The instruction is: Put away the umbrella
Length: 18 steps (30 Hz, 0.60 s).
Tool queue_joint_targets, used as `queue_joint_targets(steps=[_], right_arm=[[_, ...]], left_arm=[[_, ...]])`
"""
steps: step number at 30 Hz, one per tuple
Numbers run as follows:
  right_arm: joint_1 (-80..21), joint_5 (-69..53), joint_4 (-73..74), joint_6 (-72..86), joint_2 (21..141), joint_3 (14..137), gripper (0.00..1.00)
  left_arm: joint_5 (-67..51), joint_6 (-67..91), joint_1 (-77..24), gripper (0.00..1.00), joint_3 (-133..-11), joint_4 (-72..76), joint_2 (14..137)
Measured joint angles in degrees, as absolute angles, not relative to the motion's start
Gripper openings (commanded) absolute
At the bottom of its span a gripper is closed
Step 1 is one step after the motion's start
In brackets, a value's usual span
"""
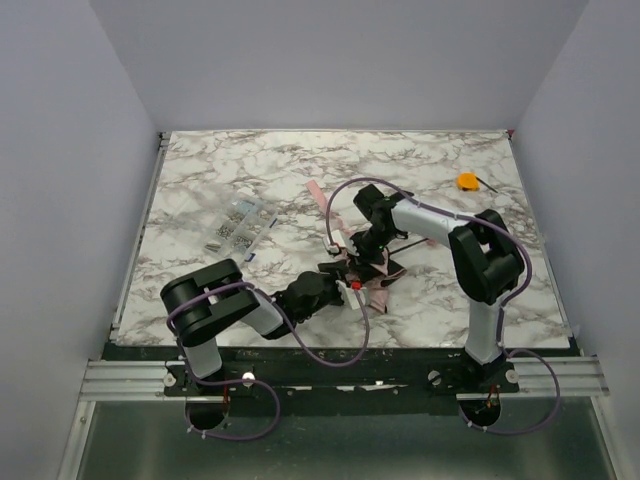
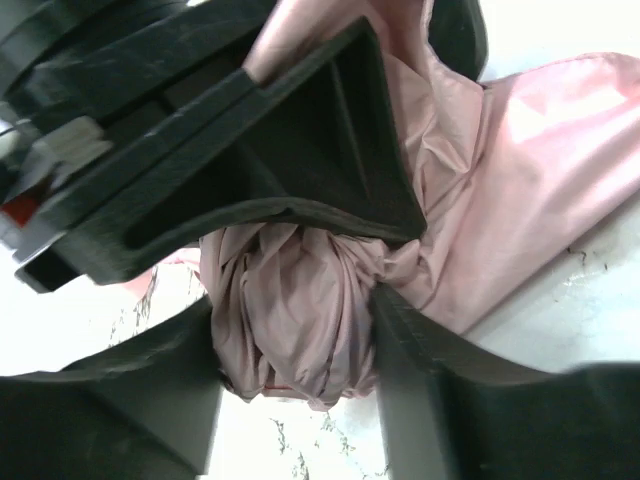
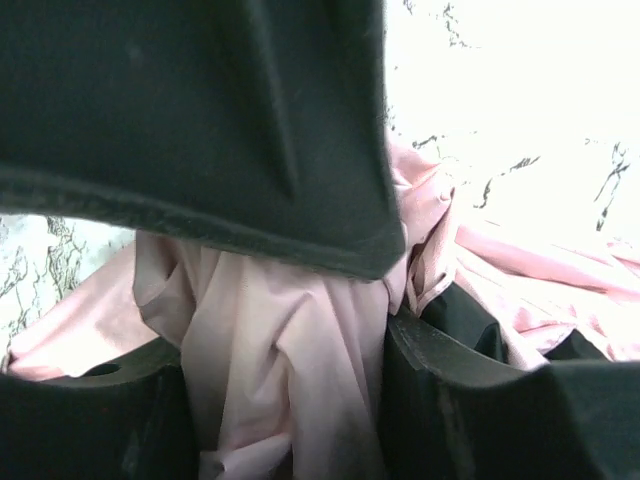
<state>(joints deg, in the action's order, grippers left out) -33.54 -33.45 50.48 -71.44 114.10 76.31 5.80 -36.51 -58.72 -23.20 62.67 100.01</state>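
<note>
The pale pink umbrella (image 1: 372, 272) lies crumpled in the middle of the marble table, and its pink strap (image 1: 320, 198) trails toward the back. My left gripper (image 1: 338, 272) reaches in from the left. In the left wrist view a bunched roll of the umbrella's fabric (image 2: 295, 320) fills the gap of the left gripper (image 2: 295, 335) and touches both fingers. My right gripper (image 1: 362, 243) comes down from behind. In the right wrist view umbrella fabric (image 3: 290, 340) is pressed between the fingers of the right gripper (image 3: 285, 370). Each wrist view has the other gripper's dark finger close above.
A clear packet of small metal parts (image 1: 238, 225) lies at the left of the table. A small orange object (image 1: 467, 181) sits at the back right. Grey walls close in the table on three sides.
</note>
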Motion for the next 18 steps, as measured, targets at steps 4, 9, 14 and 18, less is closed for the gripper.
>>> queue_joint_targets(steps=[4,9,14,18], right_arm=[[-33.06,-34.50,51.33,-71.46,112.75,75.66,0.65],[-31.33,-36.40,50.33,-70.08,109.80,72.58,0.79],[-28.84,-38.20,50.19,-68.51,105.84,68.84,1.00],[-26.79,-38.57,50.61,-68.36,100.99,67.88,1.00]], left_arm=[[3.07,-34.30,-58.35,0.19,-24.64,59.31,100.07],[0.21,-31.64,-58.30,0.00,-24.75,60.64,101.65],[-1.78,-29.23,-58.35,0.00,-24.60,64.64,104.16],[-2.94,-27.35,-58.00,0.00,-24.60,64.66,104.29]])
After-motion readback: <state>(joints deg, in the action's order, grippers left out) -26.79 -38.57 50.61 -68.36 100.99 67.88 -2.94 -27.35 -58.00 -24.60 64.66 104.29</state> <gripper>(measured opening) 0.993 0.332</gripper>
